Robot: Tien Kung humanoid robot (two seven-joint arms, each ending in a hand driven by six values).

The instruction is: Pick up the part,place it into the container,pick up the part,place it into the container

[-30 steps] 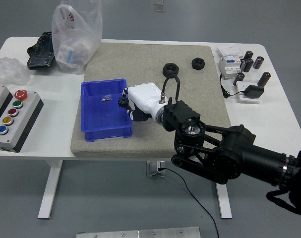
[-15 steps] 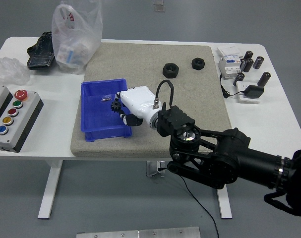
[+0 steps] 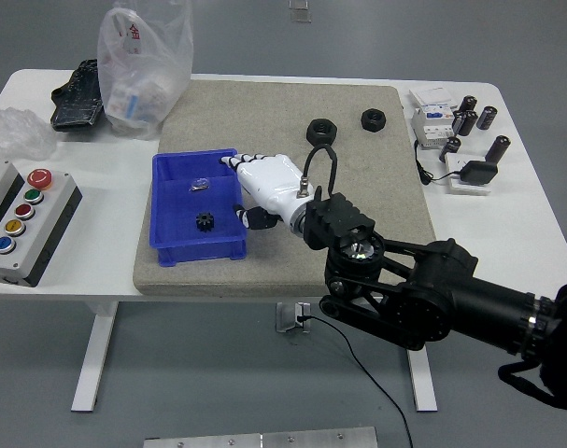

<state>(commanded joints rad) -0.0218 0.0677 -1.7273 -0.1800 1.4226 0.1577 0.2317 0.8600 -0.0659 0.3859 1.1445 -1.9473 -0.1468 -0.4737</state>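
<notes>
- One blue plastic bin (image 3: 166, 245), rectangular and open-topped, sits on the left part of a grey, coarse-looking mat (image 3: 358, 177) on the white table (image 3: 531, 224).
- Two parts lie inside the bin: one black toothed gear (image 3: 205, 222) on its floor near the middle, and one small clear, shiny piece (image 3: 200, 184) near the far wall; the shape of the latter is too small to make out.
- Two black hexagonal nuts (image 3: 320, 130) rest on the mat's far side, apart from each other, the second (image 3: 373, 119) to the right of the first.
- One robot hand in view: the right hand (image 3: 269, 186), white and smooth, reaches over the bin's right wall with fingers (image 3: 234, 161) extended and apart, holding nothing. The gear lies below and left of it, not touching.
- The black right arm (image 3: 423, 289) covers the mat's near right corner; its far end is cut off at the picture's edge.
- Two button boxes (image 3: 21, 221) at left, one partly cut off; five coloured buttons counted on the other.
- One clear plastic bag (image 3: 143, 61) with boxed contents, one crumpled clear wrap (image 3: 17, 131), one black tray-like item (image 3: 77, 93).
- At right, several dark cylinders (image 3: 474, 117), a white electrical unit (image 3: 431, 117) and a black adapter (image 3: 477, 173); exact cylinder count uncertain.
</notes>
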